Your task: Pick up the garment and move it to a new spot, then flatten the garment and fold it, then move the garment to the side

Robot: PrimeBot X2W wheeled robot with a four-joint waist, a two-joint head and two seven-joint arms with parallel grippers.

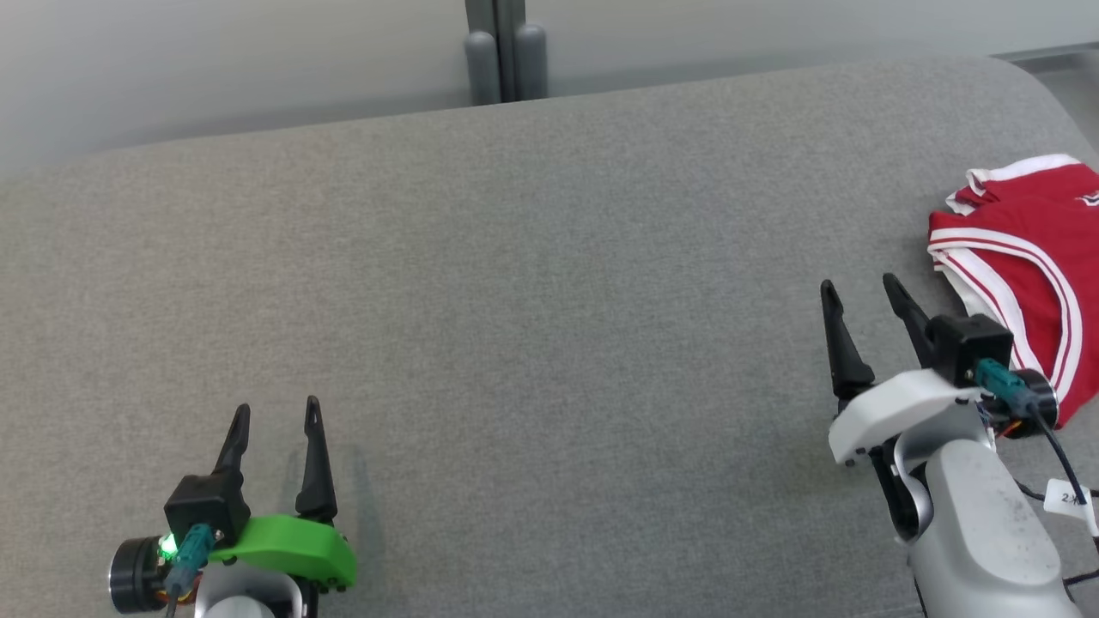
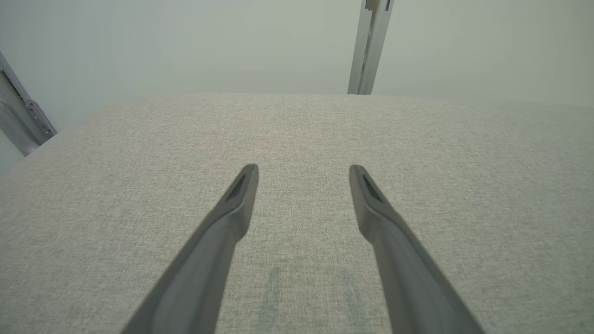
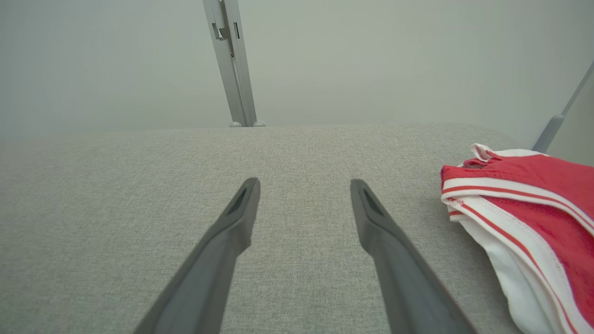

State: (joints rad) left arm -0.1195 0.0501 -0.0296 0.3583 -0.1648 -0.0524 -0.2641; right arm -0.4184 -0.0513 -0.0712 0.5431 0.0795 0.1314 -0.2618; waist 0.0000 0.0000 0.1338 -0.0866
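Left claw [image 1: 277, 403] is green-backed, right claw [image 1: 859, 280] white-backed.

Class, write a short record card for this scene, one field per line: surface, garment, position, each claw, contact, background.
Surface: grey fabric surface, mostly bare
Clothing: red garment with white stripes, folded, not spread flat
Position: near the surface's right edge
Left side: left claw open, holding nothing, over bare fabric
Right side: right claw open, holding nothing, just left of the garment
Contact: neither claw grips the garment
Background: metal post behind the far edge
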